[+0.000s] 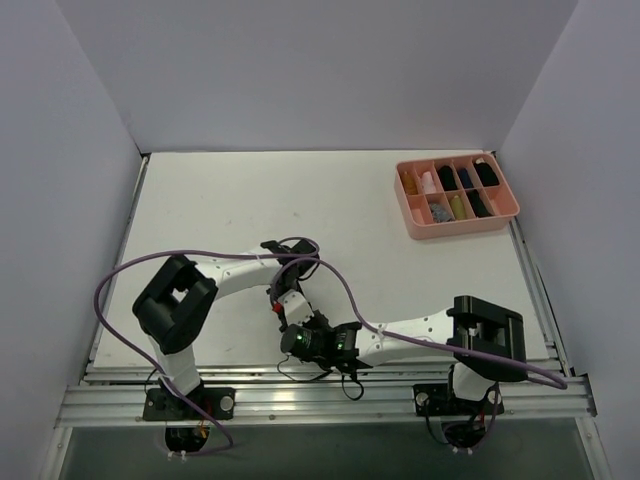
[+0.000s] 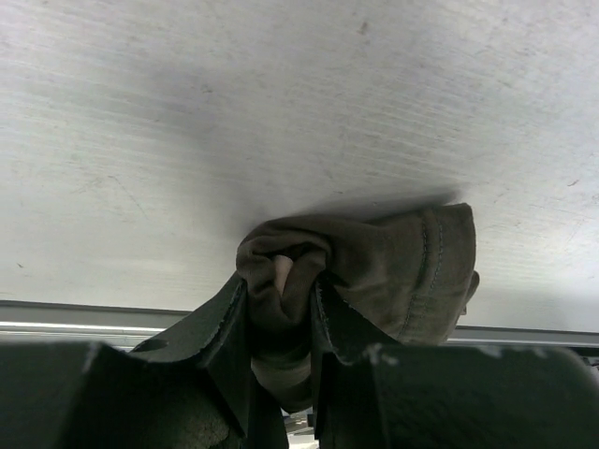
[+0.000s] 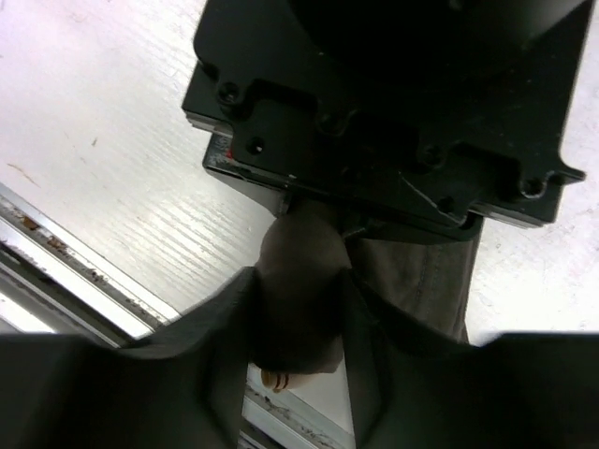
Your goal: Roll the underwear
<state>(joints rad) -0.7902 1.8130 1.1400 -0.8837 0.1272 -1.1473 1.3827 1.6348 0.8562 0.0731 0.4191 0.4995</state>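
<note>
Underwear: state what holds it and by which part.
Both hold the underwear: the left gripper pinches one bunched end, a tan bit showing between its fingers; the right gripper clasps the rolled part beside it.

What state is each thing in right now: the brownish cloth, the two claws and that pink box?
Dark olive-brown cloth underwear: bunched into a rough roll, gripped from both sides.
Left gripper: shut on the underwear.
Right gripper: shut on the underwear, right beside the left gripper.
Pink plastic compartment tray: standing apart from both arms, its compartments filled with small rolled bundles.
</note>
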